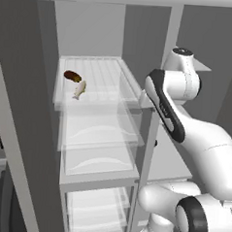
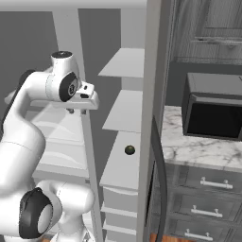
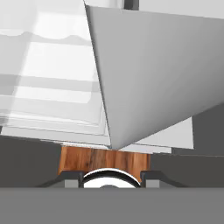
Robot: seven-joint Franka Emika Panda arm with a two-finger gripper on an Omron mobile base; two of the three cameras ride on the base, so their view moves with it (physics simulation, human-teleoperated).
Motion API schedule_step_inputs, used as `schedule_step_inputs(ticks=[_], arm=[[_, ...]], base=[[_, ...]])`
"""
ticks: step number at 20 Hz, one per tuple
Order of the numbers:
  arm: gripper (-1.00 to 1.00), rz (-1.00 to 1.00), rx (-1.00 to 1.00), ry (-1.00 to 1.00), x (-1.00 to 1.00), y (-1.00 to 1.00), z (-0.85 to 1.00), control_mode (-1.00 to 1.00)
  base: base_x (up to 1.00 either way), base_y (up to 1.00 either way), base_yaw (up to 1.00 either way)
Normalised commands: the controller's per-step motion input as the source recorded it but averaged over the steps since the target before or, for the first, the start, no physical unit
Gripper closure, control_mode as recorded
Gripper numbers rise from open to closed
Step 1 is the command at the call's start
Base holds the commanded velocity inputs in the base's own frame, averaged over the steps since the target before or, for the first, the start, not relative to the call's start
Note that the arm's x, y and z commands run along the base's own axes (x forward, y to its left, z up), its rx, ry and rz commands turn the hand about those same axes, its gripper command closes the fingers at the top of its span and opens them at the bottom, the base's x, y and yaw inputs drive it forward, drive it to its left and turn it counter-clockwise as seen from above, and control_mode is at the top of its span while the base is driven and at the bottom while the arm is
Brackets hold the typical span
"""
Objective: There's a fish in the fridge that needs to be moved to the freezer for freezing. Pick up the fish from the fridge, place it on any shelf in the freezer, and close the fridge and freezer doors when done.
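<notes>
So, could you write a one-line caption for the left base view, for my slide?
Fish beside a dark brown lump on the open fridge's glass shelf; white arm raised at right.

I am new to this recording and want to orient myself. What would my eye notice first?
The big white robot arm with dark joints rises in front of the open grey fridge. On its clear ribbed glass shelf lies a small cream-white fish beside a dark reddish-brown oblong lump. To the right, a black-fronted microwave stands on a marbled counter.

The arm [image 1: 185, 122] rises folded at the fridge [image 1: 96, 116] divider, wrist bent downward, end effector [image 2: 72, 111] fingers open, empty.
</notes>
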Motion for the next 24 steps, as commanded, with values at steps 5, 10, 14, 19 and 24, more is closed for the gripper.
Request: schedule_step_inputs(ticks=[5,10,14,19,24], arm=[[-1.00,0.00,0.00,-0.03,-0.38,0.35,0.00,-1.00],[-1.00,0.00,-0.06,-0.18,-0.22,0.78,0.21,-1.00],[-1.00,0.00,-0.01,-0.24,-0.01,0.58,0.29,-1.00],[-1.00,0.00,0.00,-0.32,-0.03,0.50,0.29,-1.00],[-1.00,0.00,0.00,-0.24,0.00,0.47,0.26,-1.00]], base=[[0.00,0.00,0.00],[0.00,0.00,0.00],[0.00,0.00,0.00],[0.00,0.00,0.00],[0.00,0.00,0.00]])
